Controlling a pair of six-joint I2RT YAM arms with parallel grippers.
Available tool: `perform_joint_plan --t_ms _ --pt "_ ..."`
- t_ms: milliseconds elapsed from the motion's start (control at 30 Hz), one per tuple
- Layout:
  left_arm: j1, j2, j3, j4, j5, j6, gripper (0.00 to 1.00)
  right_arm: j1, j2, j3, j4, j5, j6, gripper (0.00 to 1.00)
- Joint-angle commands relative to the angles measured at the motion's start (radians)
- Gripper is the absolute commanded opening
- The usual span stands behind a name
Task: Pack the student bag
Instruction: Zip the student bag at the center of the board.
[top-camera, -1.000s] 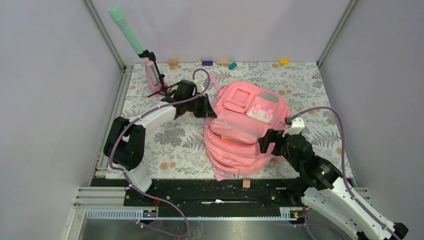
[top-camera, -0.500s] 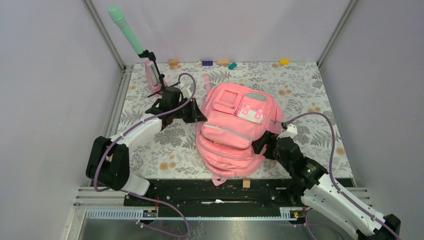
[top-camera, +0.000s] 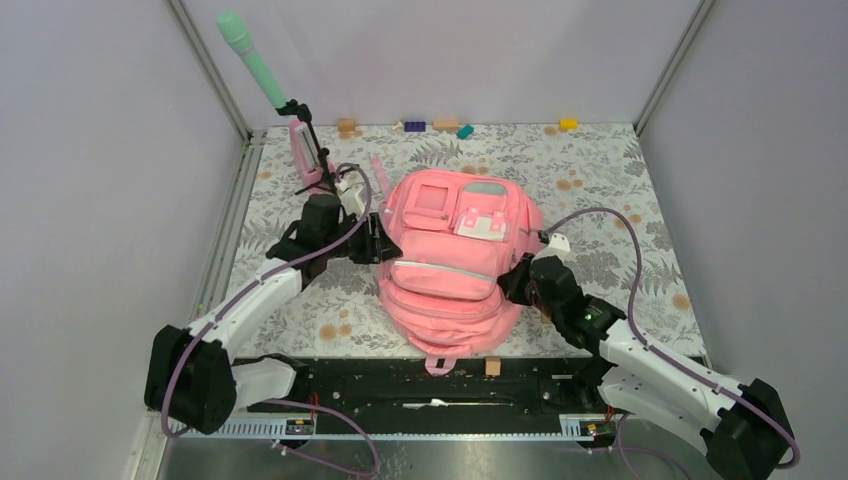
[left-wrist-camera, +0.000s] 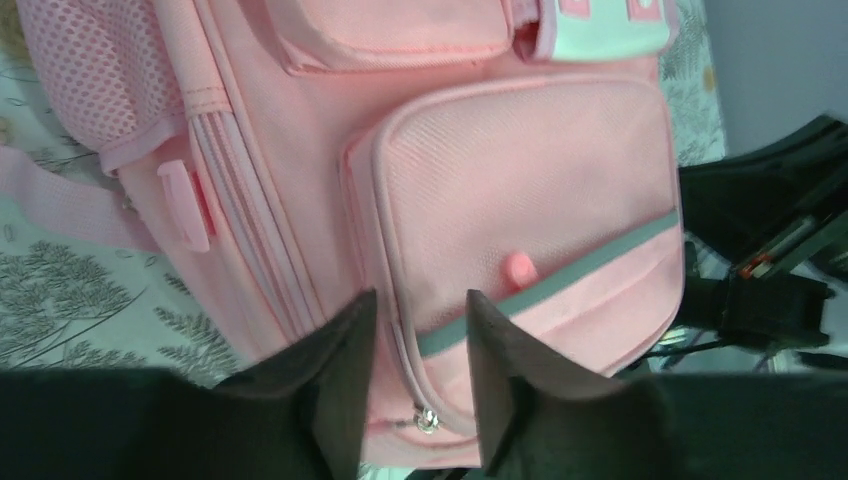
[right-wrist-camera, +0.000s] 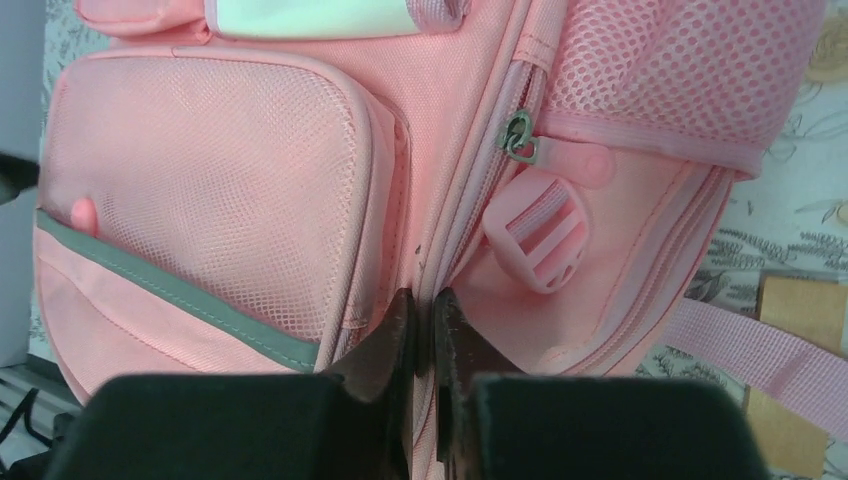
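While the soft pink fabric student bag lies bulging mid-table on the floral cloth, left gripper sits low at its left flank, jaws partly apart, gripping nothing. Right gripper is pinched nearly closed on its side zip seam.

Mid worktop: student bag, lying flat, front pockets up. Against its L side: left claw; against its R side, nearer front: right claw. Rear-L corner: mic on stand, w/ metronome just beside. Along back wall: row of small blocks. Front edge, just before bag: one block.
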Motion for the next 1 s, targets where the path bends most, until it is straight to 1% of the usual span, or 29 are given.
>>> perform_joint_plan --t_ms 0,33,100,133,200,267,333,467,600,700,800,867,967 --pt "-0.003 -0.135 -0.029 0.002 -0.029 -0.008 0.55 -0.03 0.063 0.113 0.117 0.025 -0.11 0.0" --pt "-0.003 -0.167 -0.044 0.007 -0.045 -0.009 0.65 -0.044 0.081 0.131 0.117 0.012 -0.133 0.0" --pt "-0.004 -0.25 -0.089 0.036 -0.059 -0.024 0.81 -0.084 0.13 0.176 0.116 -0.043 -0.181 0.0" --pt "-0.004 -0.293 -0.124 0.062 -0.058 -0.035 0.86 -0.104 0.151 0.198 0.113 -0.072 -0.195 0.0" --pt "-0.005 -0.378 -0.215 0.125 -0.058 -0.057 0.93 -0.145 0.2 0.247 0.113 -0.128 -0.22 0.0" --pt "-0.006 -0.463 -0.287 0.178 -0.058 -0.074 0.96 -0.188 0.252 0.291 0.113 -0.197 -0.25 0.0" --pt "-0.006 -0.535 -0.343 0.196 -0.073 -0.088 0.98 -0.234 0.298 0.331 0.113 -0.276 -0.276 0.0" --pt "-0.007 -0.607 -0.437 0.253 -0.059 -0.123 0.99 -0.32 0.383 0.41 0.113 -0.436 -0.308 0.0" --pt "-0.008 -0.592 -0.466 0.289 -0.046 -0.126 0.99 -0.38 0.462 0.476 0.111 -0.56 -0.319 0.0" --pt "-0.008 -0.552 -0.484 0.349 -0.038 -0.119 0.93 -0.413 0.487 0.499 0.098 -0.601 -0.317 0.0" --pt "-0.007 -0.498 -0.493 0.394 -0.042 -0.105 0.88 -0.422 0.469 0.491 0.094 -0.604 -0.328 0.01" --pt "-0.008 -0.462 -0.489 0.412 -0.05 -0.081 0.86 -0.425 0.451 0.477 0.094 -0.6 -0.334 0.09" --pt "-0.006 -0.411 -0.506 0.468 -0.064 -0.079 0.83 -0.427 0.426 0.468 0.049 -0.593 -0.351 0.14"
